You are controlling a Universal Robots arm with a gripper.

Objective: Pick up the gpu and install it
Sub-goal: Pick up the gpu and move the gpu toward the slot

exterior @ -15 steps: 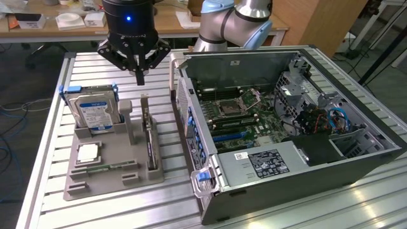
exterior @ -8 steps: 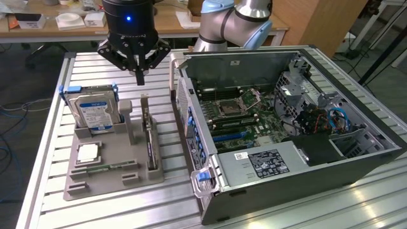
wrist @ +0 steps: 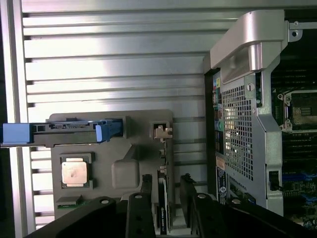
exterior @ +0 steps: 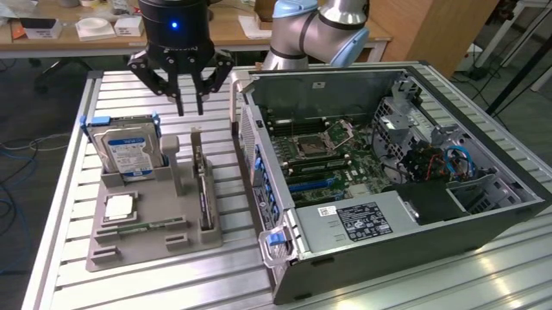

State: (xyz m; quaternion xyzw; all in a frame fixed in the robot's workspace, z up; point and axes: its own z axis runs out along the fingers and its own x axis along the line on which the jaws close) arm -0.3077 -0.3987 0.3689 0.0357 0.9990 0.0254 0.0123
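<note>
The step in hand is the pick-up: the black two-fingered pincer hangs released, its fingers apart and gripping nothing, directly over the gpu. This thin green circuit card with a silver metal end bracket stands on its long edge in a slot of the grey moulded plastic holder tray just beneath the fingertips, not touching them. In the wrist view the card's narrow top edge runs between the two dark fingers. By my judgement a sound grasp calls for a straight drop with the fingers squarely either side of that slim, hard edge, since there is little flat face to catch. To the exterior view's left of the pincer a silver hard drive with a blue-white label stands in the same tray. To the exterior view's right of the pincer lies the open grey sheet-metal computer case, its green motherboard exposed, on the ribbed aluminium table.
</note>
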